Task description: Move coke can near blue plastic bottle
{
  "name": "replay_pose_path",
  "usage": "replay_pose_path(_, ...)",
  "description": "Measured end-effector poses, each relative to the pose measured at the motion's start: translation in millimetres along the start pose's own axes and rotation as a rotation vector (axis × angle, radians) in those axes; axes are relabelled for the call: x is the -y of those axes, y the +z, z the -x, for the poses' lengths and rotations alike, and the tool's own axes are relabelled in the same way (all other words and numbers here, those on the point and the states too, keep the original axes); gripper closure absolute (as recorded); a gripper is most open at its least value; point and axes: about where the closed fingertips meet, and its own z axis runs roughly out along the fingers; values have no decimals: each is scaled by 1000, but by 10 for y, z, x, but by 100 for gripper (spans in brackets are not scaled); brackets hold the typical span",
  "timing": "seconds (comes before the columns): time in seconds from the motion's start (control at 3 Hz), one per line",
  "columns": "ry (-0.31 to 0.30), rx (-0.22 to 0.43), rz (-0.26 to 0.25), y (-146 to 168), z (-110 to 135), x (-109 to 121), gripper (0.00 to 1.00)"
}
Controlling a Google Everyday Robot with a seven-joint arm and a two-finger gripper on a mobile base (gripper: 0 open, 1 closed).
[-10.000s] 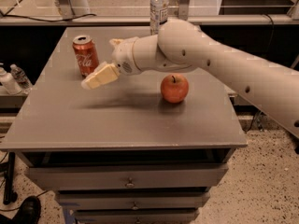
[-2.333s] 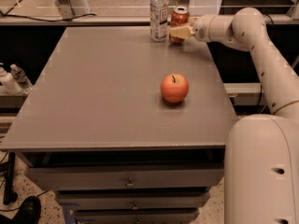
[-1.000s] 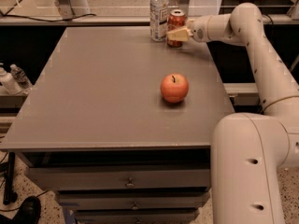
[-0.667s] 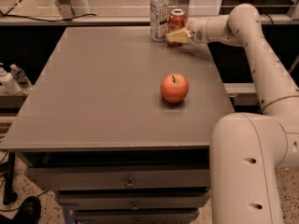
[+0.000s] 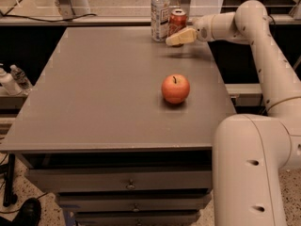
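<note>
Can (image 5: 178,18), position check: where on the table (image 5: 103,93)? (RK)

Far edge, toward the far right corner, upright. Bottle (image 5: 160,12) stands just to its left on the same edge. The gap is very narrow; cannot say whether they touch. (TM)

Gripper? (RK)

Gripper (image 5: 178,37) sits low at the can's near side and covers its base. The arm reaches in from over the right edge. Not clamped on the can: the jaws are open. (TM)

Why that approach side? (RK)

My reading: the bottle blocks the left, so coming in from the right and front avoids bumping the tall, tippy bottle. The can is upright so that it stands on its own once freed. (TM)

Apple (image 5: 175,89)? (RK)

Right half of the table, mid-depth, nearer the right edge, well apart from both. Not part of the job. As far as I can judge, it is out of the arm's way. (TM)

Status? (RK)

Judged: placement looks met, with the can beside the bottle. The remaining step, if any, is to pull clear without dragging the can. (TM)
</note>
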Motion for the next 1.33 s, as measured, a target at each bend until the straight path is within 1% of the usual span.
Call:
replay_pose_path(0.33,20,6,-15,-231,73,35,0)
replay_pose_path(0.67,52,10,-50,-618,167,82,0)
replay_pose_path(1.0,109,55,-109,-1129,338,111,0)
replay_pose_path(1.33,175,155,-151,-1559,586,61,0)
